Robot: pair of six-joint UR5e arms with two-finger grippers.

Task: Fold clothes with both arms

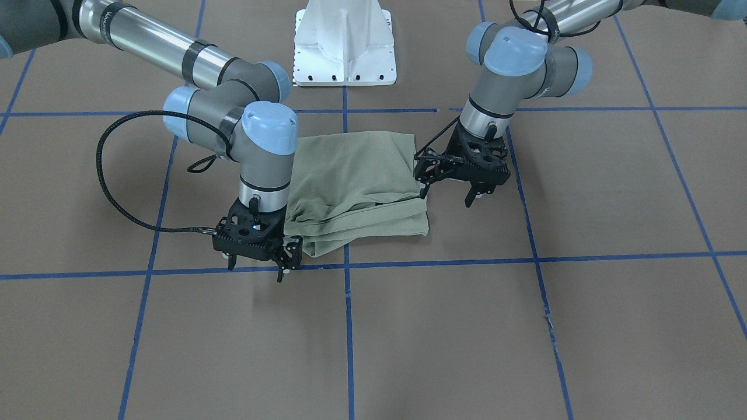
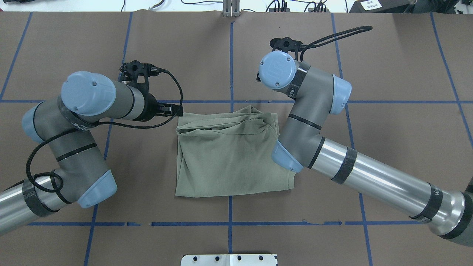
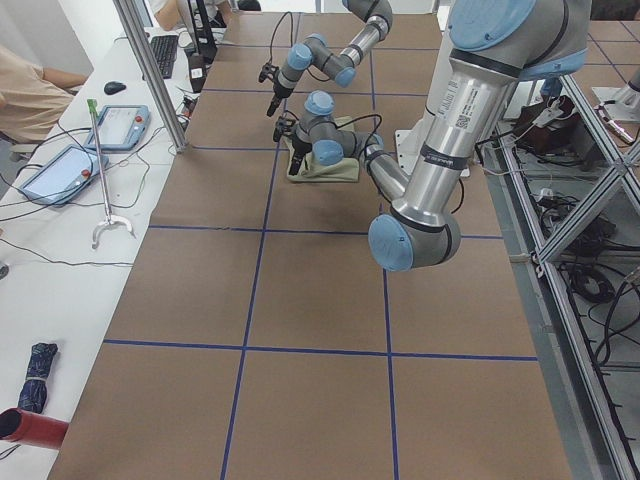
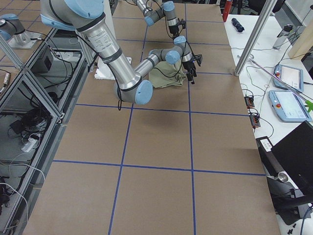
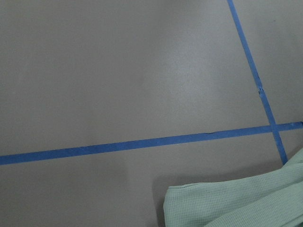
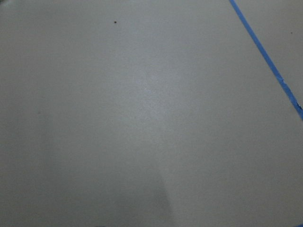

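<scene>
1. The shirt (image 1: pixel 356 175) lay in the middle of the table (image 1: pixel 525 338), folded into a rough rectangle. Its stacked layers showed loosely along the edge farthest from the robot.
2. The right gripper (image 1: pixel 259 262) hung low at one end of that far edge, just beside the shirt's corner. Its fingers were spread and held nothing. Whether a fingertip brushed the cloth could not be told.
3. The left gripper (image 1: pixel 446 195) hung at the opposite side edge, close to the fabric and a little above the table. It was also spread and empty.
4. The two arms probably flanked the shirt this way so each could work one side of the same edge and keep a fold square.
5. The left wrist view caught only a corner of the shirt low in its frame. The right wrist view showed bare table and blue tape (image 1: pixel 443 263), which fits both grippers sitting just off the cloth.
6. By the look of it, the folding was well along. The bundle was compact, but the far edge was rumpled and uneven, so another fold or some tidying seemed likely.
7. The thin knit would slip and bunch, so any new pinch would need to catch every layer.
</scene>
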